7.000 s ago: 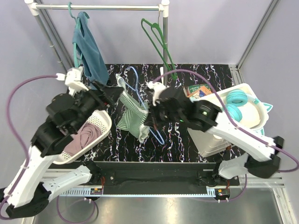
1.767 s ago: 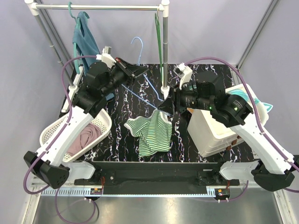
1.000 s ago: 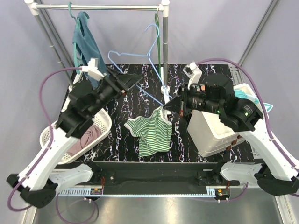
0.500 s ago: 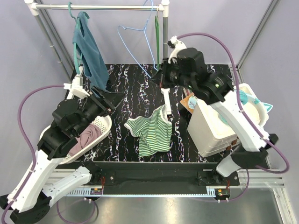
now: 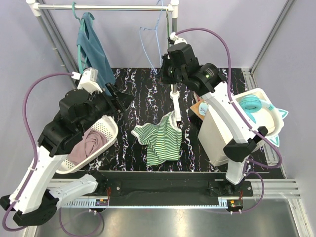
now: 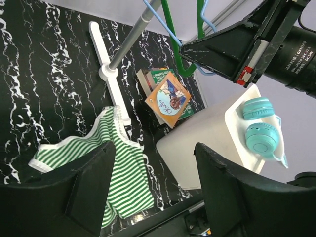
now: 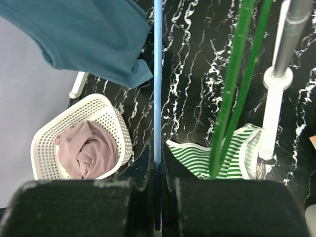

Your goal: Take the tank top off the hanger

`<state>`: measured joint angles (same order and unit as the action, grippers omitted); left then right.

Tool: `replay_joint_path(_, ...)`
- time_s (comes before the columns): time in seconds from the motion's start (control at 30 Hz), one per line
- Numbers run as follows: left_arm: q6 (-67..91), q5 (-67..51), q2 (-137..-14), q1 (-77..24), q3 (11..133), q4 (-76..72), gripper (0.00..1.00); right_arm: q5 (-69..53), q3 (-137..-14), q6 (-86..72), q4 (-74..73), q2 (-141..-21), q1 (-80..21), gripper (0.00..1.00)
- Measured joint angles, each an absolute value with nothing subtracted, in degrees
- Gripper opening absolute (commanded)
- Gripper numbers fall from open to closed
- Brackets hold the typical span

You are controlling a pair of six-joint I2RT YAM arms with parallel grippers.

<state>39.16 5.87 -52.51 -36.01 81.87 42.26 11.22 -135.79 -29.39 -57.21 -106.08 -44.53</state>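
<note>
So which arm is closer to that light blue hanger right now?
Right. The right tool grips the blue hanger up near the rail. The left tool hangs open off to the left, near the white basket, well apart from the hanger.

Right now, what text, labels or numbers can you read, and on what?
Orange booklet: handwritten-style title, too blurred to read.
Green book under it: white print, too small to read.
Black barrel on the right arm: white lettering, illegible.
No other text in view.
</note>
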Motion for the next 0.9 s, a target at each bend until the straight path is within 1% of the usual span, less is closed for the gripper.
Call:
replay_joint_path(0.13,37.23,5.80,-52.95,-36.01,82.65,44.16,0.70,13.02,-135.59,-30.50,-58.08,-106.04,-44.53,0.00)
replay_joint_path(0.17,37.04,5.72,-52.88,-36.01,82.54,44.51,0.72,13.04,-135.28,-30.70,-58.15,-106.02,-44.51,0.05)
replay_joint_path(0.23,36.88,5.19,-52.71,-36.01,81.95,44.62,0.73,13.02,-134.43,-30.94,-58.17,-105.89,-44.51,0.22)
replay_joint_path(0.27,36.84,4.86,-52.64,-36.01,81.80,44.88,0.74,12.99,-133.86,-31.16,-58.15,-105.78,-44.51,0.41)
replay_joint_path(0.37,36.91,2.96,-52.75,-36.01,81.21,45.56,0.75,12.67,-132.51,-31.55,-58.26,-105.49,-44.51,0.67)
replay_joint_path(0.47,37.10,0.49,-53.23,-36.01,80.49,46.00,0.75,12.23,-131.11,-31.20,-58.33,-104.62,-44.51,0.80)
replay_joint_path(0.5,37.34,-0.67,-53.43,-36.01,79.92,46.13,0.75,11.81,-130.23,-30.87,-58.33,-103.81,-44.49,0.87)
replay_joint_path(0.57,37.82,-2.22,-53.87,-36.01,78.67,46.50,0.75,10.74,-128.75,-30.61,-58.41,-101.86,-44.49,0.98)
replay_joint_path(0.6,38.04,-3.05,-54.08,-36.01,77.87,46.70,0.75,9.89,-127.96,-30.30,-58.37,-100.60,-44.49,1.00)
replay_joint_path(0.67,38.41,-4.58,-54.52,-36.01,76.20,47.03,0.75,8.34,-126.28,-29.78,-58.28,-97.67,-44.49,1.00)
replay_joint_path(0.9,38.89,-7.68,-58.39,-38.11,71.81,47.94,0.76,-3.31,-113.93,-28.99,-54.43,-80.53,-44.47,1.00)
